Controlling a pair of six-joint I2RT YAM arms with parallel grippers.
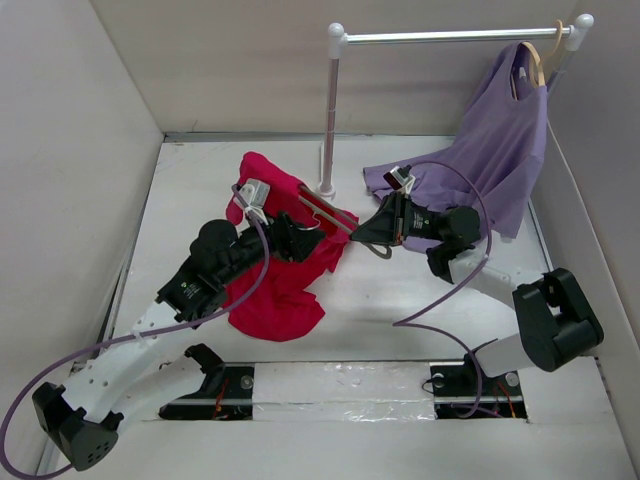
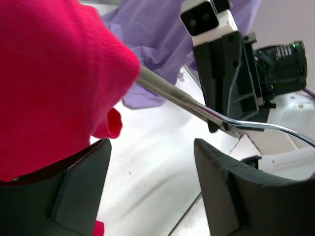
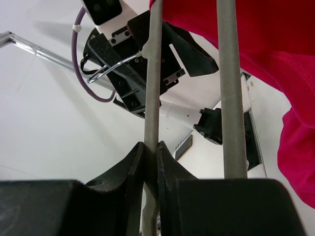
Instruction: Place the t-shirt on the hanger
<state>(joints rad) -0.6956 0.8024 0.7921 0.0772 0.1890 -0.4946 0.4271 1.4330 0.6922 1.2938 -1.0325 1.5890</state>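
The plain crimson-red fabric t-shirt (image 1: 275, 290) hangs crumpled from the grey hanger above the white worktop (image 1: 400, 290), bunched beneath and behind the left gripper (image 1: 298, 240). In the left wrist view a fold of it hangs over one finger (image 2: 74, 187) of that gripper. The left gripper's jaws stand wide apart, with bare worktop showing between them. The thin grey rod-framed hanger (image 1: 330, 215) emerges from under the t-shirt just ahead of the left gripper and runs across to the right gripper (image 1: 368, 232). The right gripper's jaws are clamped narrow on one rod of the grey hanger. A second rod passes just beside that grip, outside the jaws. The far part of the grey hanger is covered by the t-shirt. The two grippers face each other, near but apart. Behind the right gripper a lavender-purple shirt (image 1: 505, 150) hangs from a pale wooden hanger (image 1: 535, 60) on a white-posted metal rail (image 1: 450, 36), with its lower edge resting on the worktop.
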